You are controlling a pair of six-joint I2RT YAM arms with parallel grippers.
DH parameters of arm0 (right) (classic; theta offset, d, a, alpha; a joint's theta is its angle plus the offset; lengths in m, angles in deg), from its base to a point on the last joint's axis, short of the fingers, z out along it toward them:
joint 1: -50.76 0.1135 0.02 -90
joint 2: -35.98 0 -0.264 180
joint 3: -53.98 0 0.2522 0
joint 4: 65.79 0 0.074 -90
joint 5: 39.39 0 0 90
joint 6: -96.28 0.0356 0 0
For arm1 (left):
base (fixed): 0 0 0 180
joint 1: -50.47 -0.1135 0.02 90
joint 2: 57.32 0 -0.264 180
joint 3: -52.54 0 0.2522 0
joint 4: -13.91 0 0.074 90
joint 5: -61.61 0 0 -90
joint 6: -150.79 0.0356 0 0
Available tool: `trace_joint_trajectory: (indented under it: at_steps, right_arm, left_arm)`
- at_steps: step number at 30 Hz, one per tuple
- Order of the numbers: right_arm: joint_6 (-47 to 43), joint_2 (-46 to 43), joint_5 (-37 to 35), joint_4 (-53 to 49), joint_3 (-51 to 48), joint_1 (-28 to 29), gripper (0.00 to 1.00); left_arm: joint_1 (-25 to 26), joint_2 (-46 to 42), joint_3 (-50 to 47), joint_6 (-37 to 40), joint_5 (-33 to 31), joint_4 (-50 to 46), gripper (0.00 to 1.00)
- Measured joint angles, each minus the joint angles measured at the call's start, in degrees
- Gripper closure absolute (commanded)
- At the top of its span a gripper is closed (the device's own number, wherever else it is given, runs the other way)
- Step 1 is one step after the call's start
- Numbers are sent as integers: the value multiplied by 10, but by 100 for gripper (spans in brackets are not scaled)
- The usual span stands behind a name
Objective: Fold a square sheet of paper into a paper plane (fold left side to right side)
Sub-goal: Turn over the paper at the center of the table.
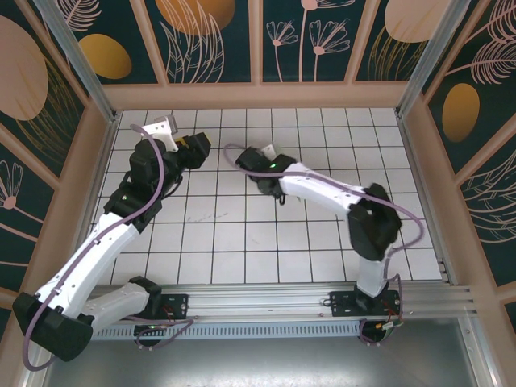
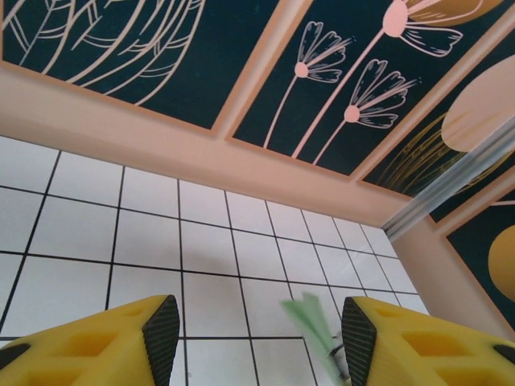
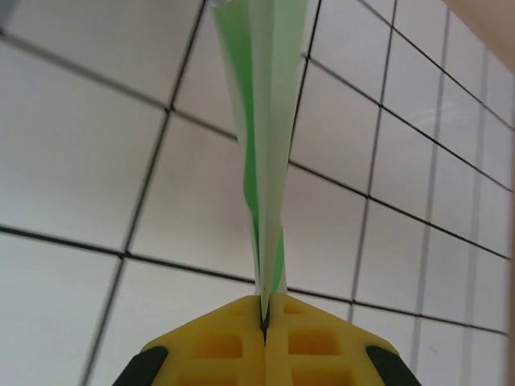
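The square sheet of paper is now folded into a narrow pale green paper plane [image 3: 261, 121]. In the right wrist view its tail is pinched between the yellow jaws of my right gripper [image 3: 265, 315], which is shut on it, and it sticks out ahead over the white tiles. In the left wrist view the same paper plane [image 2: 310, 318] hangs just inside the right pad [image 2: 359, 338] without touching it. My left gripper [image 2: 260, 334] is open around empty space. From above, the left gripper [image 1: 200, 150] points right and the right gripper [image 1: 242, 158] is turned away from it, at the back of the table.
The white grid-tiled table [image 1: 242, 242] is boxed in by patterned walls at the back [image 1: 258, 40] and at both sides. An aluminium rail [image 1: 266, 302] with the arm bases runs along the near edge.
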Motion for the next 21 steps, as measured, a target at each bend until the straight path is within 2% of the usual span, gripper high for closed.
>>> trace_joint_trajectory:
  at_steps: [4, 9, 15, 21]
  right_arm:
    - [12, 72, -57, -47, 5, 30, 95]
    - [23, 133, -63, -67, 21, 42, 92]
    - [23, 168, -21, -71, 36, 44, 78]
    - [18, 170, 61, -61, 37, 44, 58]
  left_arm:
    - [0, 0, -1, 0, -9, -6, 42]
    - [0, 2, -1, 0, -8, -7, 42]
    - [0, 18, -1, -3, 3, -6, 42]
    - [0, 50, -4, -20, 38, -6, 38]
